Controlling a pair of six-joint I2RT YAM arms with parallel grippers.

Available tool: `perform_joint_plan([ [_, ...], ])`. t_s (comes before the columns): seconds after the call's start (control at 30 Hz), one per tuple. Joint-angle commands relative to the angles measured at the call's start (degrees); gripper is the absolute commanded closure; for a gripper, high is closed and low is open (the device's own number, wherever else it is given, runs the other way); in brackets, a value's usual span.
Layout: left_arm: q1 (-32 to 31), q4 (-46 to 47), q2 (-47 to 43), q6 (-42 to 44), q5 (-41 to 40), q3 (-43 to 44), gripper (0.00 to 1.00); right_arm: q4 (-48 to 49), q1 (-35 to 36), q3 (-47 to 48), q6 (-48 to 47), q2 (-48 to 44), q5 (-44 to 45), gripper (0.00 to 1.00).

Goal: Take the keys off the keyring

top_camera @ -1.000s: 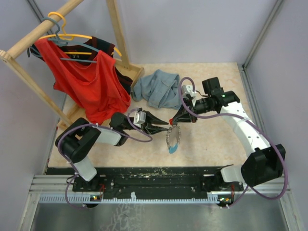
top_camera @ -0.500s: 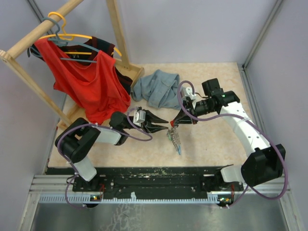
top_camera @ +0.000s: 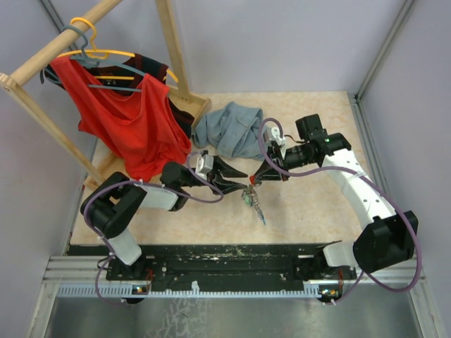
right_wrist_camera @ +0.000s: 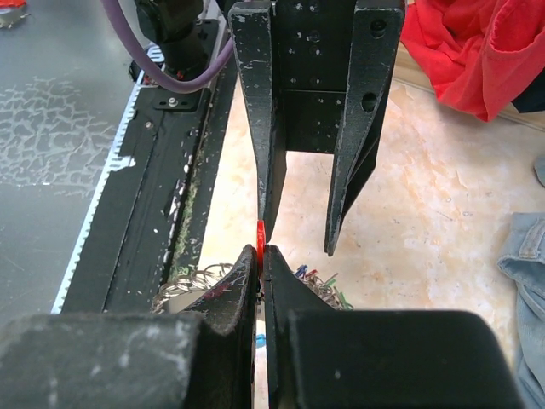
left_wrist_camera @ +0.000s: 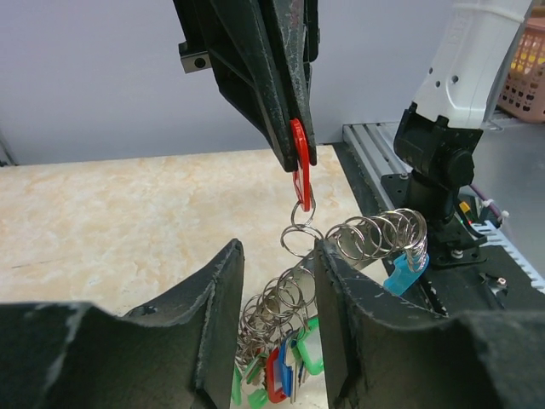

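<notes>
My right gripper [right_wrist_camera: 261,256] is shut on the red head of one key [right_wrist_camera: 261,232], and in the left wrist view that red key [left_wrist_camera: 298,166] hangs from its tips. Below it dangles the keyring [left_wrist_camera: 375,239], a silvery chain of rings with a light blue piece [left_wrist_camera: 400,274]. More keys [left_wrist_camera: 289,366] with green, red and blue heads hang in a bunch between the fingers [left_wrist_camera: 213,315] of my left gripper [left_wrist_camera: 277,251], which is open around the rings. From above, the left gripper [top_camera: 239,184] and right gripper [top_camera: 255,180] meet tip to tip over the hanging keyring [top_camera: 255,204].
A grey-blue cloth garment [top_camera: 229,130] lies crumpled on the table behind the grippers. A wooden clothes rack [top_camera: 173,49] with a red shirt [top_camera: 130,123] on hangers stands at the back left. The black base rail [top_camera: 232,257] runs along the near edge.
The left jaws have spread a little wider. The hanging chain has swung from a spread loop into a narrow strand under the right gripper, which keeps its hold on the red key.
</notes>
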Motion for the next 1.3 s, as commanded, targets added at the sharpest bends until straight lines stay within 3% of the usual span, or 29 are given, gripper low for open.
perform_joint_plan([
  [0.0, -0.52, 15.11, -0.90, -4.89, -2.52, 0.66, 0.53, 3.45, 0.76, 1.86, 1.87, -1.89, -2.55, 1.00],
  [0.1, -1.92, 15.11, -1.24, -4.57, -4.50, -0.01, 0.49, 4.31, 0.83, 1.70, 2.80, -1.89, -2.44, 1.00],
  [0.37, -4.81, 14.45, -0.94, -3.83, -9.44, 0.56, 0.50, 6.49, 0.78, 1.08, 5.27, -1.91, -2.13, 1.00],
  [1.27, -6.78, 5.36, 1.17, -3.51, -11.00, 5.82, 0.74, 10.86, 1.27, -0.06, 9.84, -2.55, -0.54, 1.00],
])
